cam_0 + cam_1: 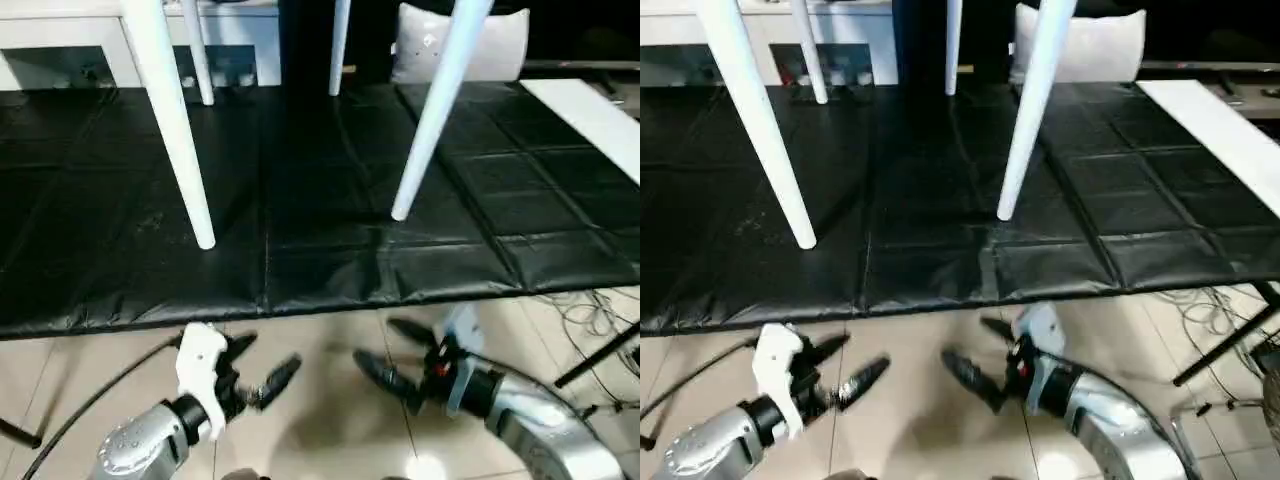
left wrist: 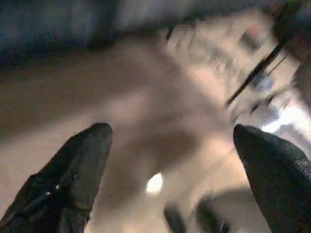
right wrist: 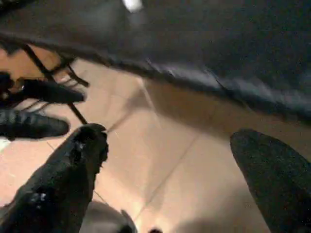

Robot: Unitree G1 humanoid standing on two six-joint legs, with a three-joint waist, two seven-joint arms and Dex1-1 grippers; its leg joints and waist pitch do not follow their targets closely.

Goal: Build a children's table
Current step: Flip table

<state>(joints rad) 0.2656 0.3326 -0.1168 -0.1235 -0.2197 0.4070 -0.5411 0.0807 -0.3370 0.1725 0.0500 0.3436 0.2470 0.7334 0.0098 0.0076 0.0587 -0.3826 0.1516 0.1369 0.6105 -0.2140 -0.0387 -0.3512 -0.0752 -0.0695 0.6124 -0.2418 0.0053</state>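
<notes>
Over the tiled floor both tools, left and right, hang spread open, table legs beyond.

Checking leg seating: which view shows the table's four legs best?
Left eye view: all four table legs stand on the black mat, both near feet visible. Right eye view shows the same. Right wrist view catches only a pale blur, possibly a foot.
</notes>
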